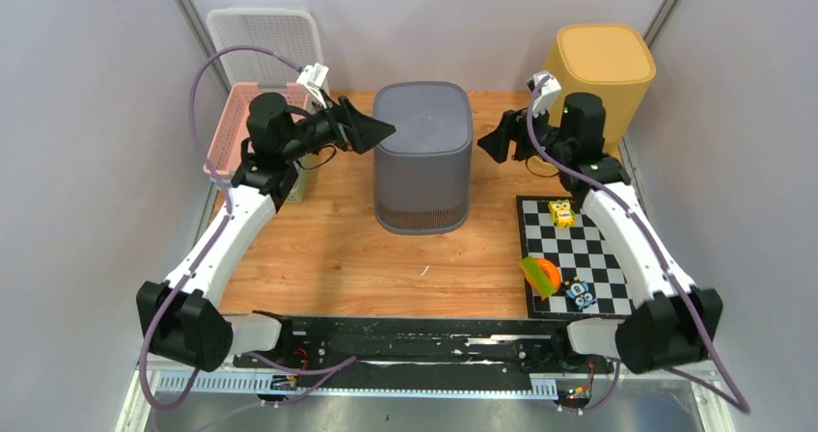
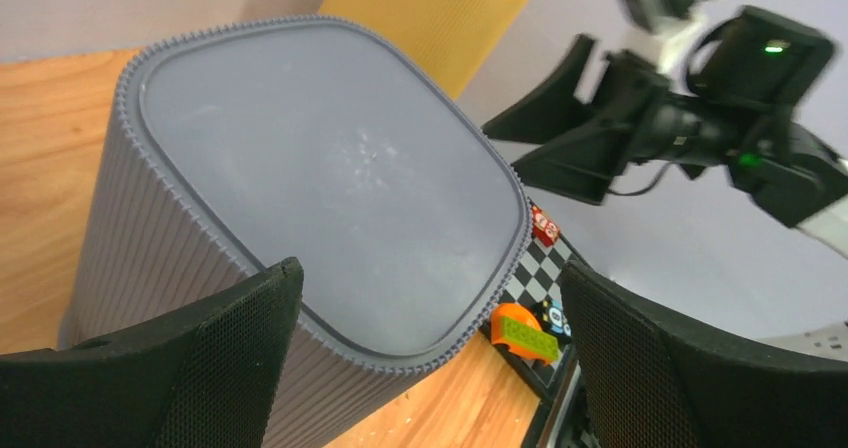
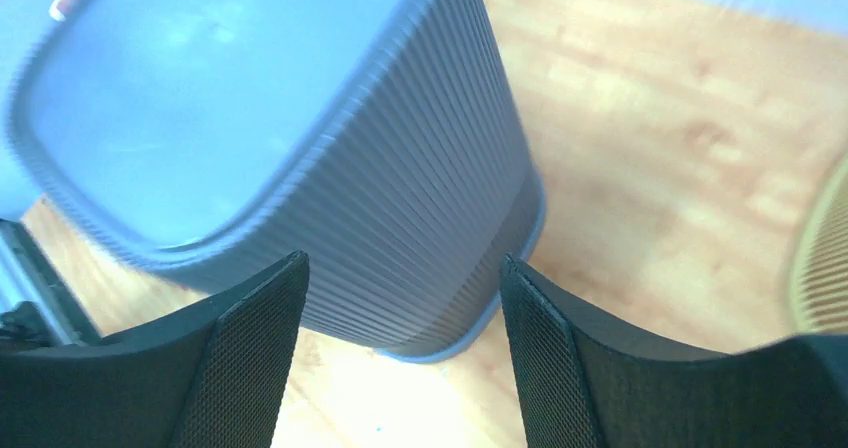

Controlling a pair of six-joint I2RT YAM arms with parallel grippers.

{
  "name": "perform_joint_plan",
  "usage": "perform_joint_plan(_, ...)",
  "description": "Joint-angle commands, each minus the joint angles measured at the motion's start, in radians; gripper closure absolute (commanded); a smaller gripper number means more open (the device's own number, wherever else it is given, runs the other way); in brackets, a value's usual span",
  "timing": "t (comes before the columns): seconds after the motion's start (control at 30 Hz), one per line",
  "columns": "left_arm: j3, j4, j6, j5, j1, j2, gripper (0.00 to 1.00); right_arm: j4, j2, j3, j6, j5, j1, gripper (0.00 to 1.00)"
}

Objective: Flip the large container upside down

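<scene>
The left gripper [image 1: 382, 130] and right gripper [image 1: 488, 145] hang spread open either side of the grey bin [image 1: 422, 157], which still stands bottom-up, so the turning isn't done yet.

Left pincer [image 1: 386, 135], base-up grey container [image 1: 422, 157], right pincer [image 1: 487, 147]

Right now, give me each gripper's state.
Left gripper: open, empty, near the grey ribbed plastic container.
Right gripper: open, empty, facing the same container.
</scene>
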Motion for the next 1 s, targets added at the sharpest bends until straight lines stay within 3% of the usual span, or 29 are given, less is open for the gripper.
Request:
perform_joint_plan(0.0,0.087,-0.158,0.176,-0.057,-0.006,-0.096,0.00,-0.053,-0.151,0.062,-0.229,0.056,0.040,0.24)
perform_joint_plan(0.1,0.141,-0.352,0.335,-0.140,-0.004,-0.133,0.00,-0.106,-0.208,0.091,-0.371,0.087,0.106,0.18)
perform_joint_plan(0.2,0.169,-0.512,0.514,-0.249,-0.004,-0.163,0.00,-0.196,-0.230,0.132,-0.542,0.166,0.250,0.15)
perform_joint_plan(0.37,0.070,-0.618,0.714,-0.372,0.054,-0.254,0.00,-0.318,-0.187,0.214,-0.746,0.333,0.503,0.10)
perform_joint_plan(0.63,-0.105,-0.665,0.839,-0.321,0.208,-0.327,0.00,-0.401,0.013,0.389,-0.801,0.460,0.696,0.04)
perform_joint_plan(0.97,-0.189,-0.636,0.856,-0.305,0.214,-0.385,0.00,-0.290,0.142,0.360,-0.802,0.631,0.734,0.04)
